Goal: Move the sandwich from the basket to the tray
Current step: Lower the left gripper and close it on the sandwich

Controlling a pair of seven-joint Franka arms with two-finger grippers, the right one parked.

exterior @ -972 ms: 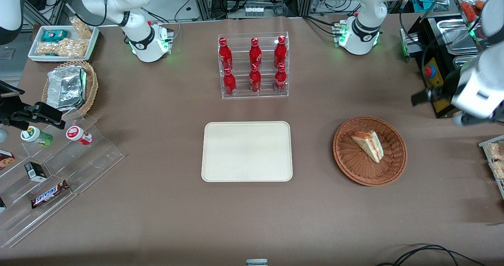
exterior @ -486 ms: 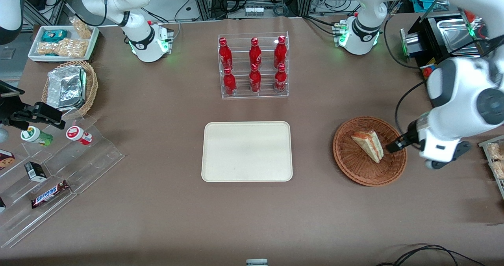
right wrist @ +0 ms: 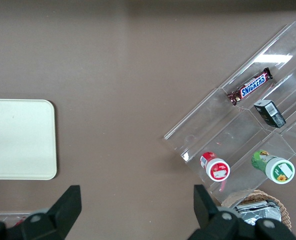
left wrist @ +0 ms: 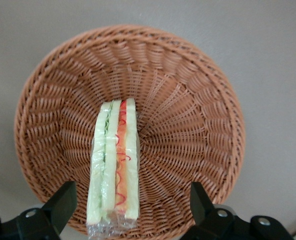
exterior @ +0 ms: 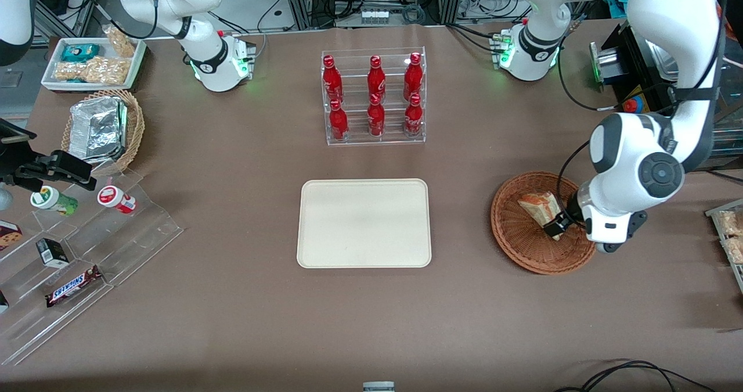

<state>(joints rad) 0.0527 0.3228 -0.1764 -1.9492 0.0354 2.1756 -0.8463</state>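
The sandwich (exterior: 533, 206) (left wrist: 115, 165), a clear-wrapped wedge with pale bread and orange-red filling, lies on its side in the round reddish-brown wicker basket (exterior: 516, 241) (left wrist: 188, 125). My left gripper (exterior: 558, 223) (left wrist: 130, 200) hangs open just above the basket, over the sandwich's wide end. Both fingers are still above the sandwich, and neither touches it. The arm's wrist hides part of the sandwich in the front view. The cream rectangular tray (exterior: 364, 222) (right wrist: 18, 137) lies flat beside the basket, toward the parked arm's end, with nothing on it.
A clear rack of red bottles (exterior: 374, 99) stands farther from the front camera than the tray. Toward the parked arm's end are a stepped acrylic shelf with snacks (exterior: 87, 252), a tan basket with a foil container (exterior: 104, 128) and a white snack tray (exterior: 93, 61). A black machine (exterior: 644, 61) stands at the working arm's end.
The left arm has swung in from the working arm's end of the table and lowered over the basket. Its open gripper is now above the sandwich. The sandwich has not moved.
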